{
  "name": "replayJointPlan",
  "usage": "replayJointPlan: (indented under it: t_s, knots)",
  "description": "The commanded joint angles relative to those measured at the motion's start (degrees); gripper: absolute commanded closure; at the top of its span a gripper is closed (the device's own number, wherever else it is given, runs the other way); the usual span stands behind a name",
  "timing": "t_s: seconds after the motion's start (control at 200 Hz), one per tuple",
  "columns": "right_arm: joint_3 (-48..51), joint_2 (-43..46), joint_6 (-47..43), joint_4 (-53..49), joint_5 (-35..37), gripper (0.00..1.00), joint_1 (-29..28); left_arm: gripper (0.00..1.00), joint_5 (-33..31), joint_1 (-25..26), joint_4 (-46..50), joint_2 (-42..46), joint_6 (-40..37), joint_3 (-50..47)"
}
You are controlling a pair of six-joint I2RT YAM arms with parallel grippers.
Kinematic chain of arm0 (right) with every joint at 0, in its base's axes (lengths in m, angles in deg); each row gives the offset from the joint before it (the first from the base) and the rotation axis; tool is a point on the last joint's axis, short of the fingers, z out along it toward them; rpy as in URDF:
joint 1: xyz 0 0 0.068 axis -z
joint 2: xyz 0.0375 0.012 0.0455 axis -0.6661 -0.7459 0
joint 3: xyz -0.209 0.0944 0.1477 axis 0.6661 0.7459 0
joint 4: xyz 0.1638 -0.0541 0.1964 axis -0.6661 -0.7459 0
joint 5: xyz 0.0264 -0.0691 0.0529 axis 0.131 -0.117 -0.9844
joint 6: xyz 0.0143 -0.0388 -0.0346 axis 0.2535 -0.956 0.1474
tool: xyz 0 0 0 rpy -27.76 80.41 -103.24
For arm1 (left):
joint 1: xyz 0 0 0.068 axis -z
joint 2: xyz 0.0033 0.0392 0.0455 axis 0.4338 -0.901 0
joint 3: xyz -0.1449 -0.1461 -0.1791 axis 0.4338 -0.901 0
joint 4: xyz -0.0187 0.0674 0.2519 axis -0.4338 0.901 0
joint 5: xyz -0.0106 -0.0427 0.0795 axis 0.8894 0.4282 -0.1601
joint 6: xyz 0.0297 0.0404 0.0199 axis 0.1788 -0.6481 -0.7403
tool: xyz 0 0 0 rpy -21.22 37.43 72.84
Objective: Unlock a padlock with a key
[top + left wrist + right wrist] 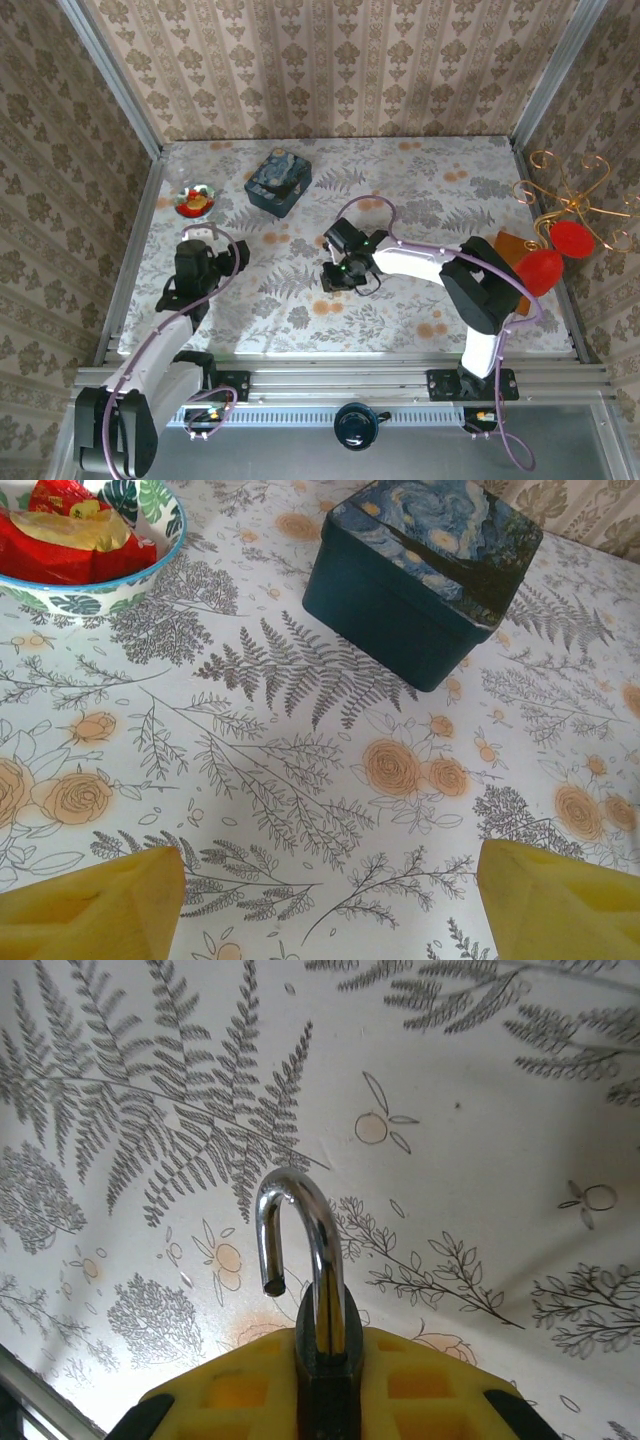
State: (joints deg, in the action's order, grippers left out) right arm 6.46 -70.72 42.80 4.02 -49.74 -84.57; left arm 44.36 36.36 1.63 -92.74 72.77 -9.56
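The right pincer [325,1390], mid-frame overhead, is clamped on the padlock [318,1260], shackle pointing away from it, seemingly sprung. The left pincer [330,900], gaping and empty, hangs well apart at left.

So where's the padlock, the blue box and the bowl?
padlock [328,1290], right wrist view, on its shiny shackle.
blue box [395,610], left wrist view, on its front side.
bowl [92,602], left wrist view, on its leafy wall.

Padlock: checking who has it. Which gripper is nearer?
Right. The right gripper is shut on the padlock. The left gripper stands open, well off to its left, holding nothing.
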Motion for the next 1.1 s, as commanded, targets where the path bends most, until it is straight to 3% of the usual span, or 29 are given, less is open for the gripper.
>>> replayJointPlan:
  t_s: [0.0,0.76,1.095]
  knots:
    - [-2.8,-1.8,-0.6,-3.6,-2.3,0.83,-0.4,0.22,-0.2,-0.5,-2.8,0.7,-1.7,-1.3]
    - [-4.4,-3.7,4.1,-11.4,-0.2,0.80,-3.2,0.20,4.7,-2.9,-2.5,4.5,1.5,-4.8]
    - [-5.5,-3.8,2.6,-13.7,2.7,0.70,-3.2,0.20,5.1,-3.8,-2.6,4.5,1.8,-5.2]
